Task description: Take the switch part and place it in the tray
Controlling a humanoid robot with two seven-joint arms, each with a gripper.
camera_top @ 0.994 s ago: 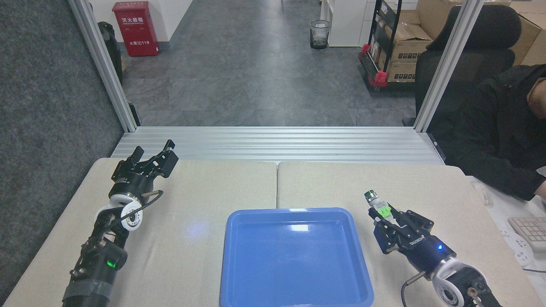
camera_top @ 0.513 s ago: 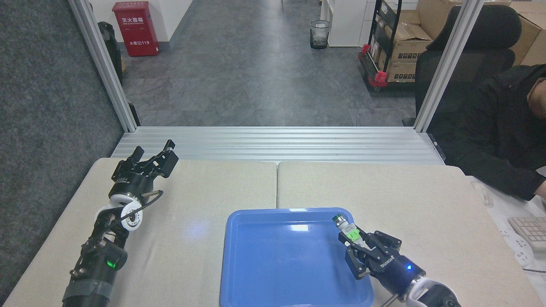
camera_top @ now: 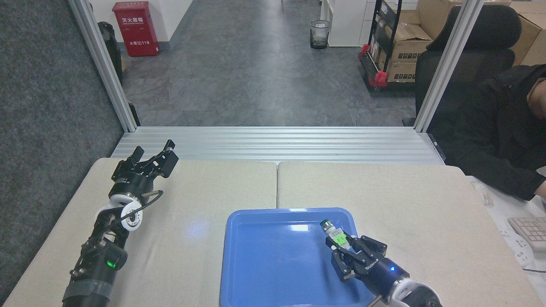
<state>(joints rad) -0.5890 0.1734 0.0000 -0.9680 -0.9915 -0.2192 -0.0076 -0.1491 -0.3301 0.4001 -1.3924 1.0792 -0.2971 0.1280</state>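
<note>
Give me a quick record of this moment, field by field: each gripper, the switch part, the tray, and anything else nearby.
right gripper: shut on the switch part, over the tray's right side
switch part: held tilted, dark green cap pointing up and away
tray: blue, nothing lying in it
left gripper: open, holding nothing, at the table's far left
table: beige
person: dark jacket, seated at right

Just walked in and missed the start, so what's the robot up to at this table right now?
The right gripper is shut on the switch part, holding it over the right side of the blue tray, green cap pointing up and away. The part is not yet released. The left gripper rests open over the table's far left, holding nothing. A person sits at the right.
</note>
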